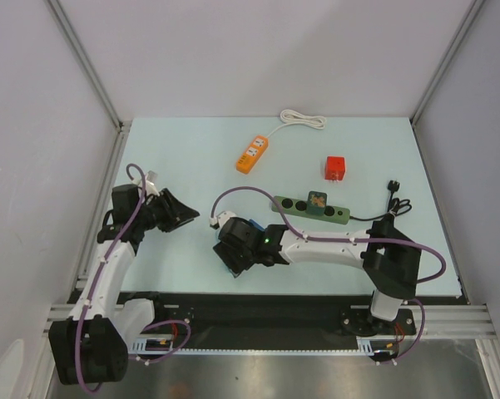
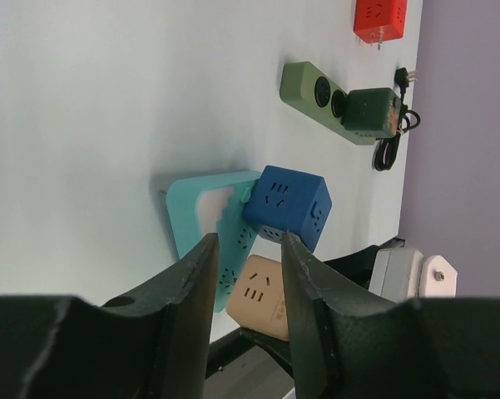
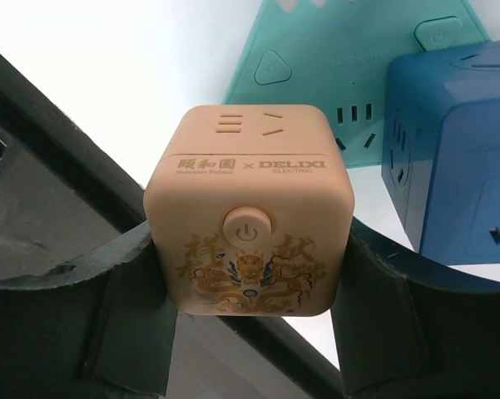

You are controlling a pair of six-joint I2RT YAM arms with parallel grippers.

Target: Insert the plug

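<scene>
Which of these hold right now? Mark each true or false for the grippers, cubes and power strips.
1. The right gripper holds the peach cube. True.
2. The blue cube lies loose, away from any strip. False: it sits on the teal power strip.
3. The left gripper holds the red cube. False: its jaws stand apart and empty, and the red cube rests alone on the table.
4. A green cube sits on the green power strip. True.
</scene>
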